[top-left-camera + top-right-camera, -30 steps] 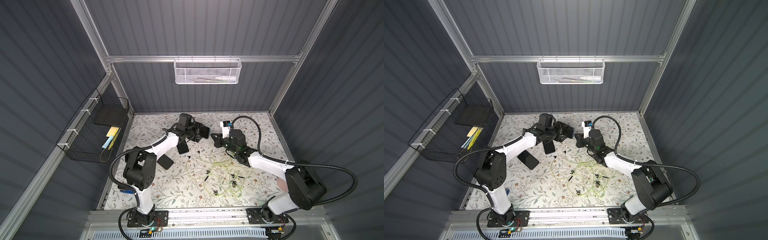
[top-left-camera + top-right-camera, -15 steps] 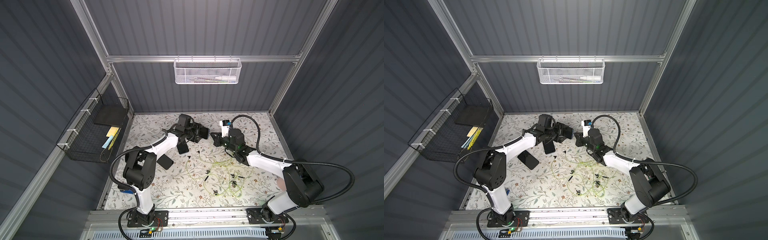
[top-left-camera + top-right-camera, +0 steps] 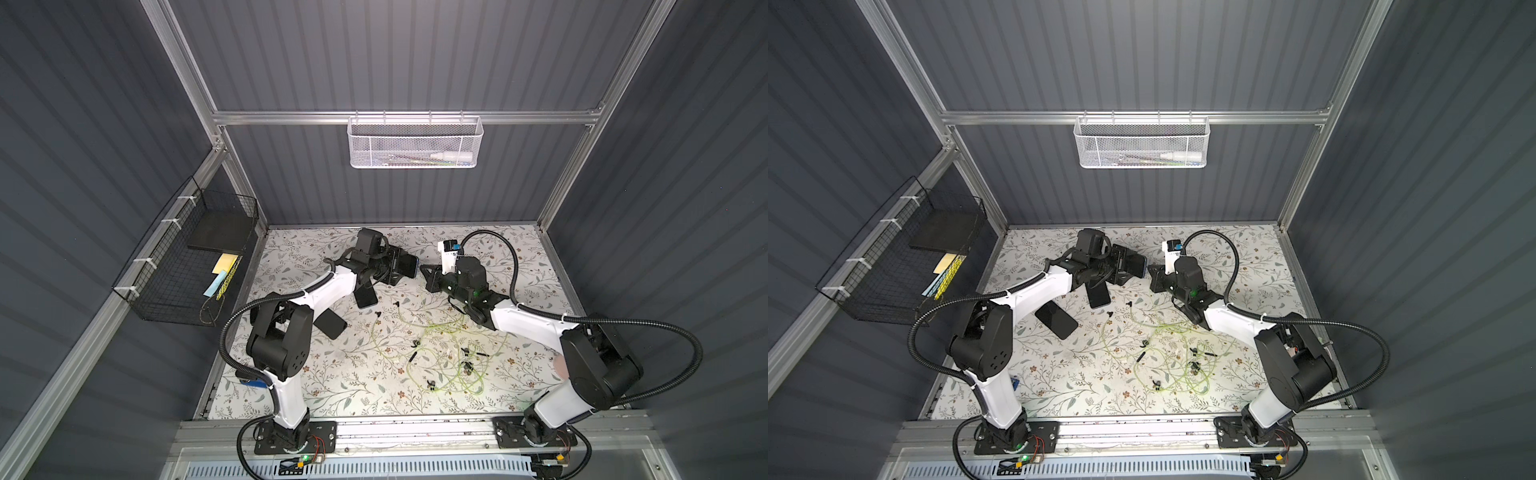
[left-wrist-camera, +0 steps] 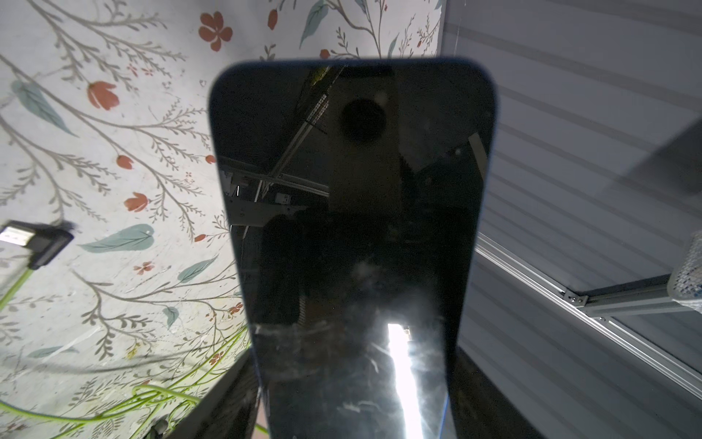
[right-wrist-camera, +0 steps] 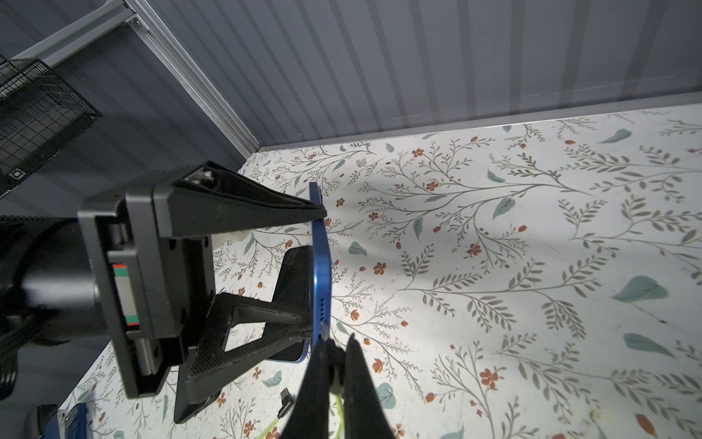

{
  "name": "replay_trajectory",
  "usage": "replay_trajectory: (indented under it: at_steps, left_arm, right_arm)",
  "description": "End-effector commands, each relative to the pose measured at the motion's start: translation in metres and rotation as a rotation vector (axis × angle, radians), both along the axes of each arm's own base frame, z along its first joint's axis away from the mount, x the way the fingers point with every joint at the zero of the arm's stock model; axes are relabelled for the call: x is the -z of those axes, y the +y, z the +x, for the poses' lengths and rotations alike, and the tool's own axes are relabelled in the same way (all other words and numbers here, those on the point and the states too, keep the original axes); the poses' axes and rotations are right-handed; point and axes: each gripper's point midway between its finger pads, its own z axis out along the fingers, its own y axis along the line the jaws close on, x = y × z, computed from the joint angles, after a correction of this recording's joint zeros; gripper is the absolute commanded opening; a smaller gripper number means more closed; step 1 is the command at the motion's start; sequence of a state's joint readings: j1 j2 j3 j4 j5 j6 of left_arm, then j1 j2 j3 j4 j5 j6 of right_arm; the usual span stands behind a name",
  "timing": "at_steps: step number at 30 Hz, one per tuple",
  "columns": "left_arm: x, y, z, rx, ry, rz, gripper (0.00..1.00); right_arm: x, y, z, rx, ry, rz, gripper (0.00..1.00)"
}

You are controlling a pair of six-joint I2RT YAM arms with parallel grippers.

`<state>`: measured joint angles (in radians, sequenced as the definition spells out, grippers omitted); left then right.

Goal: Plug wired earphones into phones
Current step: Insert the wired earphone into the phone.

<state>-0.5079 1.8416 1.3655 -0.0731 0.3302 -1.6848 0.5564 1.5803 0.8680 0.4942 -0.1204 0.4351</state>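
Currently, the left jaws are clamped on a blue-edged phone [image 4: 353, 228], holding it on edge above the far middle of the desk [image 3: 353, 386]. The right jaws are closed on a black plug [image 5: 333, 355] whose tip meets that phone's end edge beside a row of holes; whether it is seated cannot be told. Two further phones [image 3: 365, 296] [image 3: 330, 325] lie flat left of centre, and the earphones [image 3: 440, 353] lie tangled towards the near right.
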Motion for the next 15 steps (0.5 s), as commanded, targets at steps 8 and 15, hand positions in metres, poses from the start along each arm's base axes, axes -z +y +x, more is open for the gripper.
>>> replay_trajectory:
  at_steps: [8,15]
  left_arm:
    - [-0.0188,-0.0143,0.0004,0.038,-0.039,-0.063,0.00]
    - [-0.0194,-0.0136,0.0005,0.033,-0.040,-0.063,0.00]
  right_arm:
    - [0.0014,0.0036,0.0027,-0.004,0.005,0.006,0.00]
    - [0.0054,0.0025,0.0007,-0.001,0.016,0.006,0.00]
